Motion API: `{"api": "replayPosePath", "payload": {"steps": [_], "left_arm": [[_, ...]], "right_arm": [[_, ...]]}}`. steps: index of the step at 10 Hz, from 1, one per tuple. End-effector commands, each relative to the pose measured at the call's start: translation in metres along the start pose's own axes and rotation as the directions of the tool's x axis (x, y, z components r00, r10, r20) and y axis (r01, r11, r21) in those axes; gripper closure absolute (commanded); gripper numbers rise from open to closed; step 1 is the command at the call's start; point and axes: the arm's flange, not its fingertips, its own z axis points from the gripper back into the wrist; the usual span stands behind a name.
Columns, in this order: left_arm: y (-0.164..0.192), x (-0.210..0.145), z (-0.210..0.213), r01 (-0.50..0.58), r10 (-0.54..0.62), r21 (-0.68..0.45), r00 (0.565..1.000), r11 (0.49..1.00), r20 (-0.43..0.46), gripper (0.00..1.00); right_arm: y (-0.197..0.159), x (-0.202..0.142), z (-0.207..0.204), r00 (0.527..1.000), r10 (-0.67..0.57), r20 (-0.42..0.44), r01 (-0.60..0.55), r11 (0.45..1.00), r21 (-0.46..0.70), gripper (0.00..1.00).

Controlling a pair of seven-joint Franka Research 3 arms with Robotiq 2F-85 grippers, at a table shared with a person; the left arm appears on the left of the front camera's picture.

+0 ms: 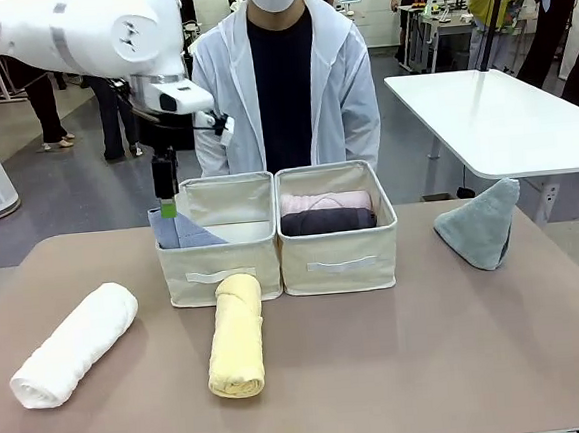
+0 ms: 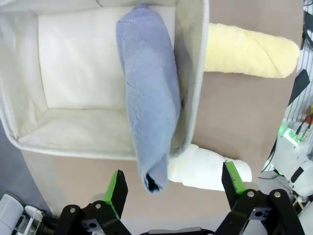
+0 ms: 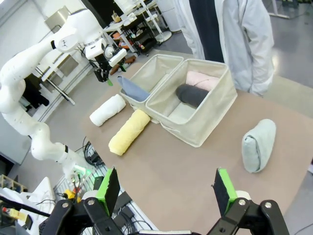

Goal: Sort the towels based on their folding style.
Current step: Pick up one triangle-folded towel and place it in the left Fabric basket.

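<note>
Blue towel (image 2: pixel 149 98) across bin wall (image 2: pixel 195 73), just beyond spread left fingers (image 2: pixel 116 192)

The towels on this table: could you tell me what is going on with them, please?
The left gripper hangs open over the light blue towel, which lies across the wall of the left bin. The pink roll and charcoal roll sit in the right bin. The white roll, yellow roll and grey-green cone lie on the table. The right gripper is open and empty.
</note>
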Motion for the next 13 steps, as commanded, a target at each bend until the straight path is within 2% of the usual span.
{"api": "replayPosePath", "payload": {"steps": [1, 3, 5, 6, 8, 10, 13], "left_arm": [[-0.026, -0.063, 0.027, -0.014, 0.009, 0.034, 0.991, 0.999, 0.133, 0.0], [-0.042, -0.135, 0.055, -0.097, 0.082, 0.041, 0.96, 0.994, 0.266, 0.0], [-0.061, -0.195, 0.07, -0.174, 0.147, 0.031, 0.904, 0.984, 0.402, 0.0], [-0.068, -0.223, 0.071, -0.211, 0.179, 0.018, 0.869, 0.977, 0.461, 0.0], [-0.098, -0.286, 0.083, -0.303, 0.228, 0.023, 0.764, 0.953, 0.604, 0.0], [-0.127, -0.321, 0.091, -0.339, 0.233, 0.018, 0.683, 0.941, 0.692, 0.0], [-0.144, -0.345, 0.086, -0.396, 0.268, 0.003, 0.628, 0.918, 0.731, 0.0]], "right_arm": [[-0.001, 0.0, -0.001, 1.0, 0.013, 0.022, -0.013, 1.0, 0.019, 0.0], [-0.001, 0.0, -0.001, 1.0, 0.013, 0.022, -0.013, 1.0, 0.019, 0.0], [-0.001, 0.0, -0.001, 1.0, 0.013, 0.022, -0.013, 1.0, 0.019, 0.0], [-0.001, 0.0, -0.001, 1.0, 0.013, 0.022, -0.013, 1.0, 0.019, 0.0], [-0.001, 0.0, -0.001, 1.0, 0.013, 0.022, -0.013, 1.0, 0.019, 0.0], [-0.001, 0.0, -0.001, 1.0, 0.013, 0.022, -0.013, 1.0, 0.019, 0.0], [-0.001, 0.0, -0.001, 1.0, 0.013, 0.022, -0.013, 1.0, 0.019, 0.0]]}}
